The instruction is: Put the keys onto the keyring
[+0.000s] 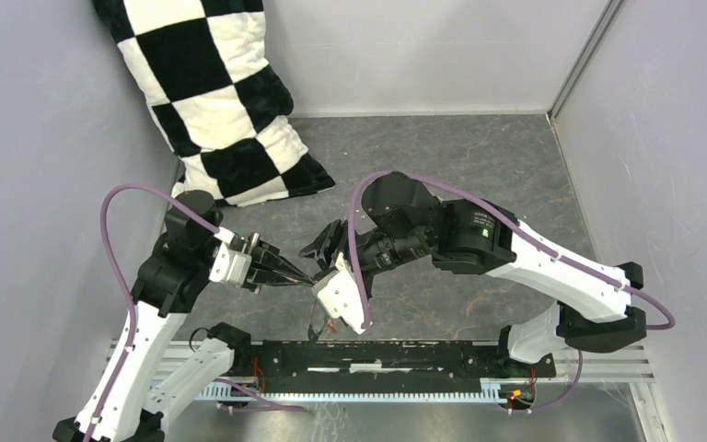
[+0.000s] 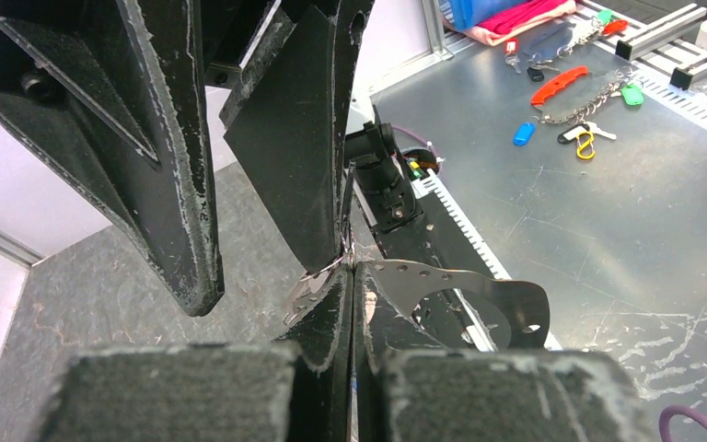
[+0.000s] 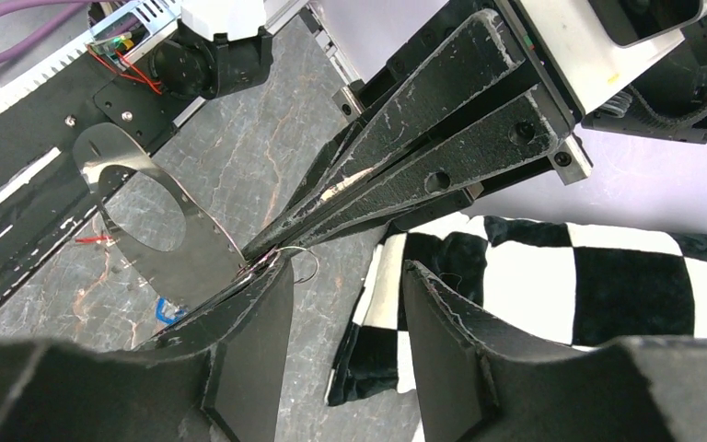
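My left gripper (image 2: 353, 269) is shut on the keyring (image 2: 479, 285), a flat grey metal hoop with an oval opening and small holes along its rim. The hoop sticks out to the right of the tips. In the right wrist view the keyring (image 3: 147, 221) hangs from the shut left gripper (image 3: 267, 247). A small thin wire loop (image 3: 308, 262) and a bare metal key blade (image 2: 304, 296) sit at those tips. My right gripper (image 3: 348, 267) is open with nothing between its fingers, and its left finger touches the wire loop. A blue key (image 3: 168, 311) and a red key (image 3: 92, 241) lie on the table below.
A black-and-white checkered cushion (image 1: 221, 101) leans in the back left corner. The black base rail (image 1: 377, 354) runs along the near edge. Beyond it, on a metal bench (image 2: 608, 239), lie several coloured key tags (image 2: 524, 133) and a chain. Grey walls close in both sides.
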`<act>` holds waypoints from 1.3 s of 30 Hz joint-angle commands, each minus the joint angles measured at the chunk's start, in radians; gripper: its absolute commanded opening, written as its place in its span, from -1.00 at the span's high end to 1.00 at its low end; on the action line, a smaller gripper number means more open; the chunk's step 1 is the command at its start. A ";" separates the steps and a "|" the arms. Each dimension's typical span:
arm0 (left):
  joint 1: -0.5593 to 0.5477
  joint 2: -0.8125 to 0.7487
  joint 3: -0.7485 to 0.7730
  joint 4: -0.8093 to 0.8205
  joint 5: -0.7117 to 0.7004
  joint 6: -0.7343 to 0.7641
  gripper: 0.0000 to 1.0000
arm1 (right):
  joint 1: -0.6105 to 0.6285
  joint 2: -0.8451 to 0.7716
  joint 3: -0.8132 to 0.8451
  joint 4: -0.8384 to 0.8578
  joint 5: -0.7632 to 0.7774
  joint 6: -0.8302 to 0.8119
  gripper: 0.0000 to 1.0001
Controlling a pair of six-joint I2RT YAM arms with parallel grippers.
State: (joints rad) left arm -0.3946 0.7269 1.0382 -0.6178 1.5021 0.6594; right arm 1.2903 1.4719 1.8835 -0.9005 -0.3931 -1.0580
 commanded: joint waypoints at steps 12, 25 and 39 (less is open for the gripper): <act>-0.004 0.001 0.069 -0.012 0.132 -0.024 0.96 | -0.036 0.003 0.035 -0.060 -0.012 -0.104 -0.10; -0.003 0.000 0.060 -0.012 0.132 -0.018 0.96 | -0.042 -0.029 0.037 -0.044 -0.042 -0.083 -0.14; -0.003 -0.001 0.060 -0.012 0.132 -0.012 0.96 | -0.042 -0.081 -0.010 -0.006 -0.050 -0.042 -0.15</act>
State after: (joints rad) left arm -0.3950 0.7357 1.0561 -0.6422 1.5112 0.6586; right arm 1.2587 1.4265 1.8866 -0.9146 -0.4431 -1.0889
